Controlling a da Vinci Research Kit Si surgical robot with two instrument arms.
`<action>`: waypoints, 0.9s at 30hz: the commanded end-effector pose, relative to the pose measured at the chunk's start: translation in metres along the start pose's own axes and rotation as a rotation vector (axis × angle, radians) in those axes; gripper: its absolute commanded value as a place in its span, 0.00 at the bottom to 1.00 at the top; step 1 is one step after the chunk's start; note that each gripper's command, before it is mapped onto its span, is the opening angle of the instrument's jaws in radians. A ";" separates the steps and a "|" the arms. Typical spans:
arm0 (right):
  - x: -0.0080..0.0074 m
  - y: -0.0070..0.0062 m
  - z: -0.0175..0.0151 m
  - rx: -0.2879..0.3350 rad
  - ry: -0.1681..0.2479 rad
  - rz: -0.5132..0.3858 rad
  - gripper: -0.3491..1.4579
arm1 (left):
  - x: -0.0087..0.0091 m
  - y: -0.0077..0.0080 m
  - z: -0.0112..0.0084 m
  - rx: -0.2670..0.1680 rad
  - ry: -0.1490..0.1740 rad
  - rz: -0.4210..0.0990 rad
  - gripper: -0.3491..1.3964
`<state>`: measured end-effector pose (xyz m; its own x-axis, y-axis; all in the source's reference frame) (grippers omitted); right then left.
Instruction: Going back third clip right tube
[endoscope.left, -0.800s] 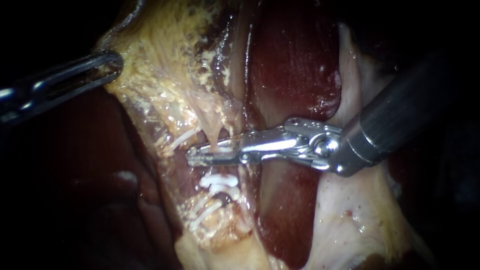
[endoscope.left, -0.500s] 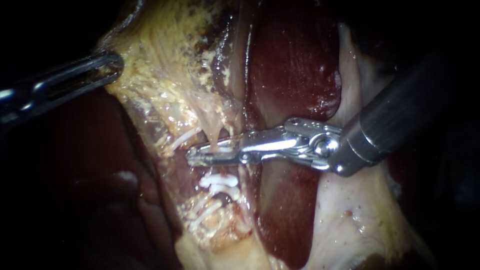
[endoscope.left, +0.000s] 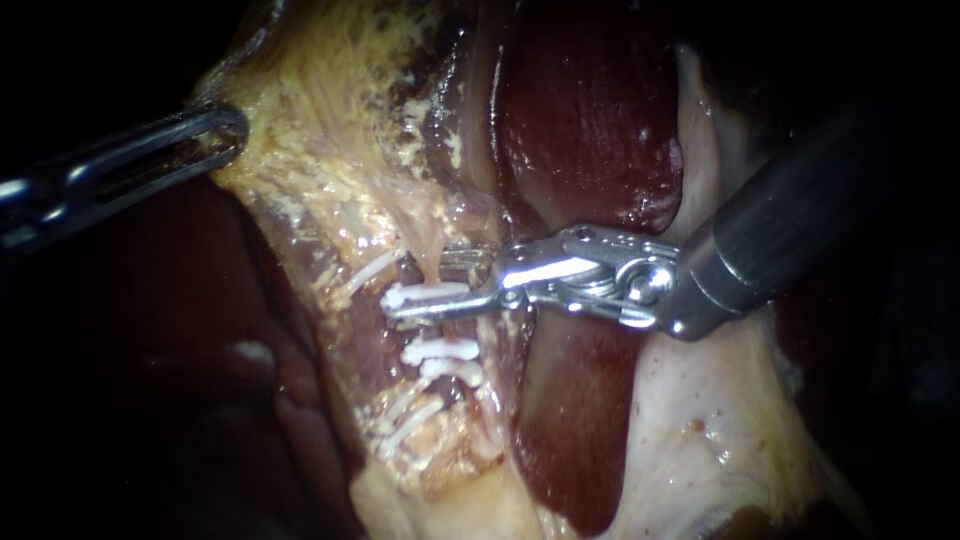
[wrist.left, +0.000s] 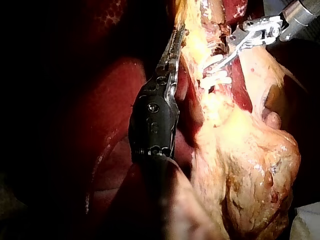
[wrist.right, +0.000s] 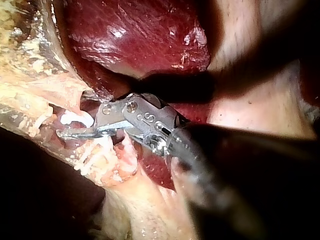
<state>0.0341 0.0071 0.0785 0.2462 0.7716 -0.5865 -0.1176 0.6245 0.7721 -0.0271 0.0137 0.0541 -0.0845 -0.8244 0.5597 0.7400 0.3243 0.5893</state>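
Observation:
A fresh white clip (endoscope.left: 428, 294) sits across the thin pinkish right tube (endoscope.left: 432, 258), just above two more white clips (endoscope.left: 442, 352). My right instrument (endoscope.left: 428, 284) reaches in from the right with its jaws open around that clip, one jaw above and one below it. The right wrist view shows its open jaws (wrist.right: 80, 125) beside a white clip (wrist.right: 75, 118). My left instrument (endoscope.left: 215, 135) at the upper left is shut on the yellowish tissue (endoscope.left: 300, 130), holding it taut. In the left wrist view its jaws (wrist.left: 175, 47) lie against that tissue.
Dark red liver (endoscope.left: 590, 130) lies behind and right of the tubes. Pale tissue (endoscope.left: 700, 420) spreads below my right instrument's shaft. More white clips (endoscope.left: 408, 420) cross a tube lower left. The bulging yellowish gallbladder (wrist.left: 250, 165) shows in the left wrist view.
My right instrument's jaws have opened and drawn back to the right and slightly up. A white clip now shows on the tube where they were shut. The left instrument has not moved.

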 end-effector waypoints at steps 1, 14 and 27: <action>0.0000 -0.0005 0.0000 0.017 -0.006 0.000 0.52 | 0.0000 0.0000 0.0000 0.000 0.000 0.000 0.00; 0.0000 -0.0016 -0.0021 0.048 -0.011 -0.148 0.52 | 0.0000 -0.0002 -0.0002 -0.001 0.000 0.000 0.00; 0.0008 -0.0026 -0.0095 0.073 -0.017 -0.354 0.52 | 0.0000 -0.0002 -0.0003 -0.001 0.000 0.000 0.00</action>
<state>0.0247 0.0074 0.0730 0.2756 0.4998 -0.8211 0.0468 0.8462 0.5308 -0.0270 0.0135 0.0538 -0.0848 -0.8242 0.5599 0.7406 0.3238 0.5888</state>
